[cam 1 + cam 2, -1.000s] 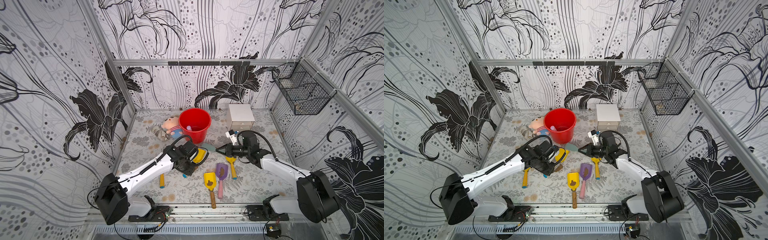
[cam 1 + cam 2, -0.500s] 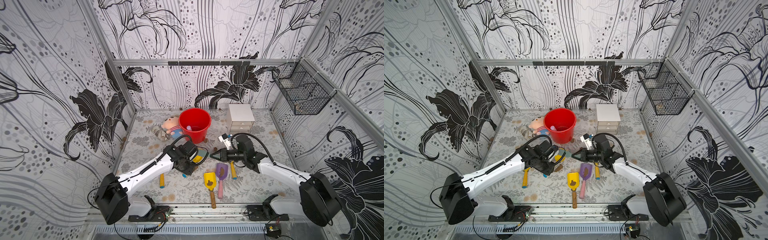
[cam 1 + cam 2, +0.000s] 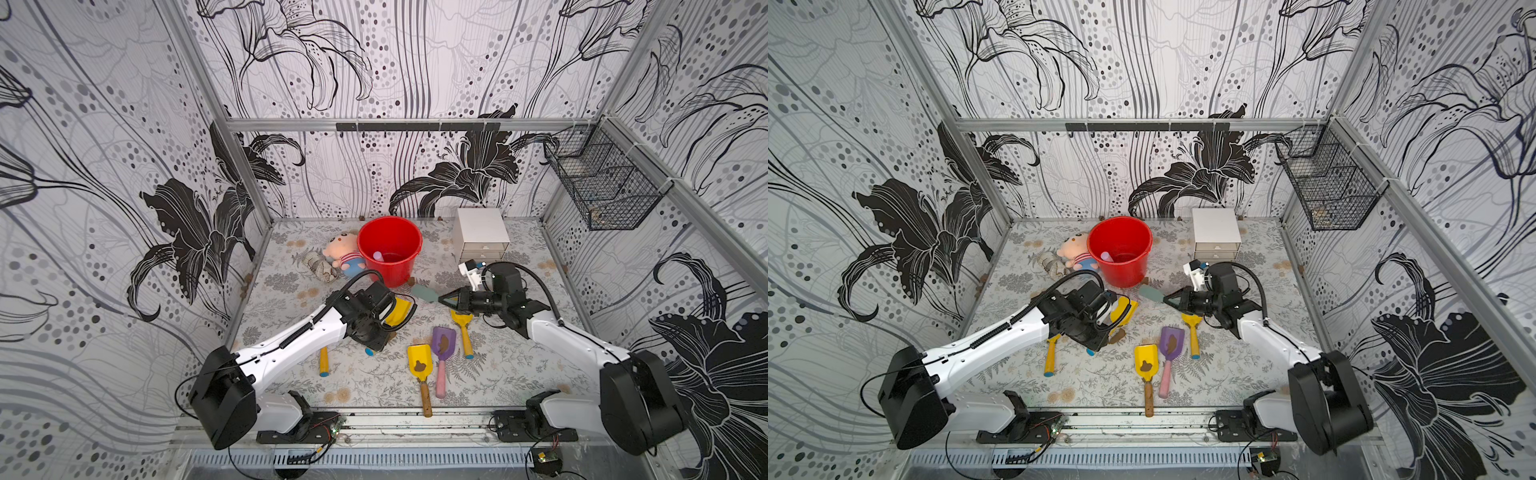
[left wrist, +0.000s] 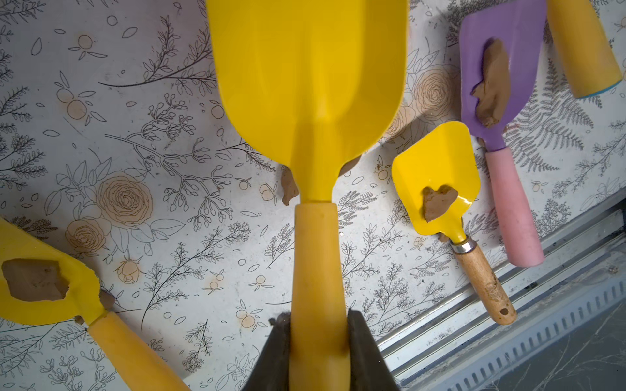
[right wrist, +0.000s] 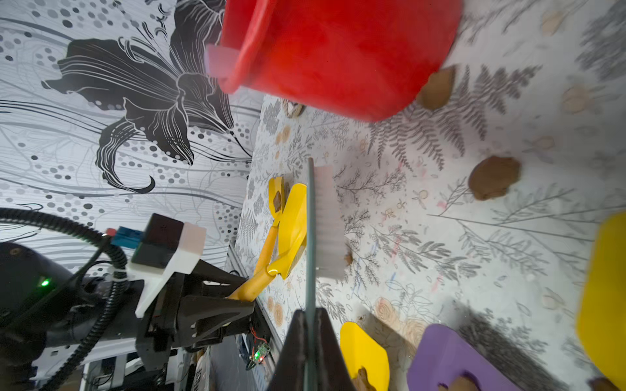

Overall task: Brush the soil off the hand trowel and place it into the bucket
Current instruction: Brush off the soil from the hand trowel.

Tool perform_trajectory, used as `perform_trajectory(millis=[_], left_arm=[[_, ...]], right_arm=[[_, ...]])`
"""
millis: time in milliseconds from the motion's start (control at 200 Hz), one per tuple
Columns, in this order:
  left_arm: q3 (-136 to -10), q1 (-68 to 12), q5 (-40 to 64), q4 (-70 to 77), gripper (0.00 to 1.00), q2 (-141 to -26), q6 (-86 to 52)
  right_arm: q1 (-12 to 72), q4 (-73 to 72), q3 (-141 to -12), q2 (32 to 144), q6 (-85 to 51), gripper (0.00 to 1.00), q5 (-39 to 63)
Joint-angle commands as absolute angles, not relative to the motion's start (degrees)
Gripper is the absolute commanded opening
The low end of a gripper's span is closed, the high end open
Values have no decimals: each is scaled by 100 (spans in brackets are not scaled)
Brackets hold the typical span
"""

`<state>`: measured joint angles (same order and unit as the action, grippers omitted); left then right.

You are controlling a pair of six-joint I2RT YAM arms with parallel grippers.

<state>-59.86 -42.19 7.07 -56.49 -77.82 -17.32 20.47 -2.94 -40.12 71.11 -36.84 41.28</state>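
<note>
My left gripper (image 4: 318, 338) is shut on the yellow handle of a yellow hand trowel (image 4: 311, 84), held just above the table; its blade (image 3: 399, 309) shows no soil. In both top views my right gripper (image 3: 446, 298) is shut on a thin green brush (image 3: 424, 293), whose white bristles (image 5: 327, 220) stand a short way right of the blade. The red bucket (image 3: 390, 249) stands just behind both. Loose soil clumps lie on the table (image 5: 493, 177) and under the held trowel (image 4: 289, 186).
Three other trowels lie in front: yellow with a wooden handle (image 3: 420, 374), purple with a pink handle (image 3: 442, 353), both carrying soil, and a yellow one (image 3: 463, 332). Another trowel (image 4: 34, 279) lies under my left arm. A white drawer box (image 3: 482, 232), plush doll (image 3: 343, 253) and wire basket (image 3: 602, 187) stand behind.
My right gripper swept the brush left toward the held trowel's blade, then drew back to the right. The left arm and its trowel stayed put.
</note>
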Motion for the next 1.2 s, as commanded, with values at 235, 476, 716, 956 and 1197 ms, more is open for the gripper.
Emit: perform_trajectory(millis=[235, 476, 716, 956, 1197], left_arm=[[-6538, -3578, 1408, -6308, 0, -7674, -1513], [-7009, -3496, 1442, -7158, 0, -7722, -1505], [-7285, -3638, 1455, -7632, 0, -7761, -1404], [-7264, -4033, 1556, -7880, 0, -7926, -1318], [-7299, -4057, 1584, -7918, 0, -7883, -1327]], right_arm=[[3474, 1475, -4043, 5583, -332, 0, 1009], [4891, 624, -3599, 5727, 1414, 0, -470], [6328, -588, -3283, 6341, 3479, 0, -1931], [6959, -1502, -3283, 7046, 4527, 0, -2364], [6961, -1238, -3416, 7331, 4418, 0, -3551]])
